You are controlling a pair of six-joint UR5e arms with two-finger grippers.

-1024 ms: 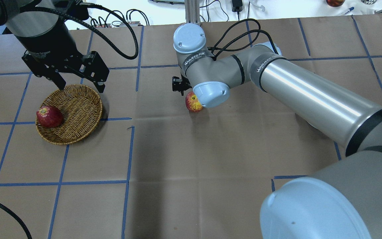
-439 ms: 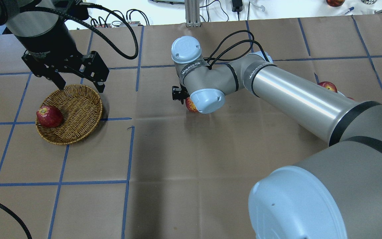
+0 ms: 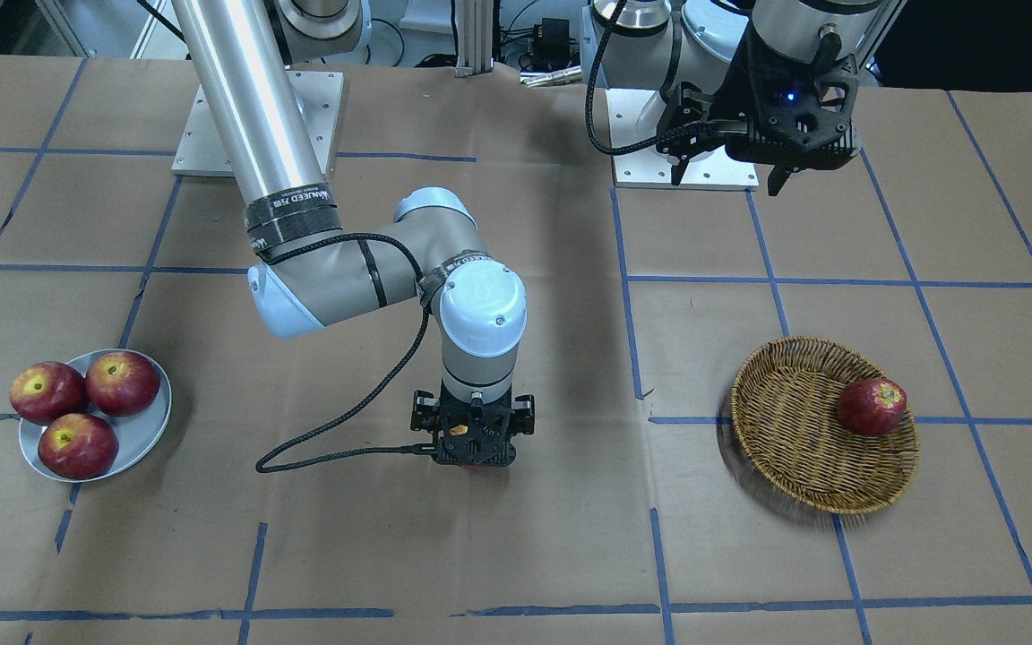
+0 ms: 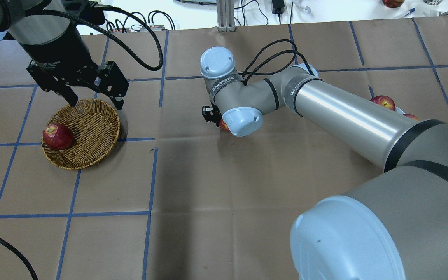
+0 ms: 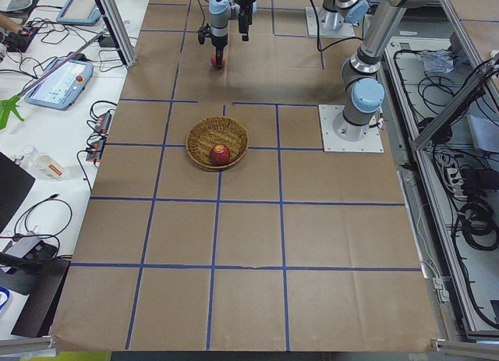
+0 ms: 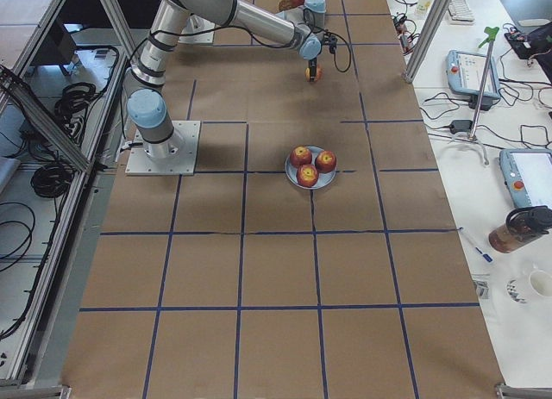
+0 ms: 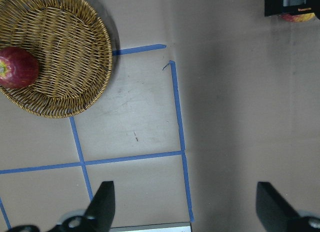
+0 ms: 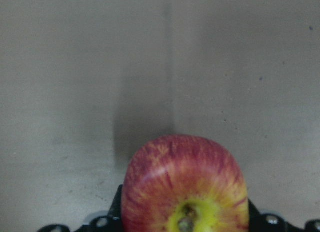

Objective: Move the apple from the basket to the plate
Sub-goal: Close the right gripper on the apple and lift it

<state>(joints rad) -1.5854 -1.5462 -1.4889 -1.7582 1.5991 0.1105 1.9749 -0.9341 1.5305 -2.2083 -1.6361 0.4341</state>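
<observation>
The apple (image 8: 185, 182), orange-red and streaky with a yellow patch round its stem, lies on the brown table mid-way between basket and plate; a sliver shows in the overhead view (image 4: 222, 125). My right gripper (image 3: 472, 455) points straight down over it, open, with one jaw at each side of the apple. The wicker basket (image 4: 91, 128) holds one dark red apple (image 4: 57, 136). My left gripper (image 4: 93, 102) is open and empty high above the table, on my side of the basket. The grey-blue plate (image 3: 144, 441) holds three dark red apples.
The table is brown paper with blue tape lines. The right arm's long forearm (image 4: 344, 116) spans the table from its base side to the middle. A black cable (image 3: 337, 452) loops off the right wrist. The plate also shows in the right-side view (image 6: 324, 184).
The right wrist has come down and towards the robot over the apple, hiding most of it in the overhead view. The apple, the basket and the left arm have not moved.
</observation>
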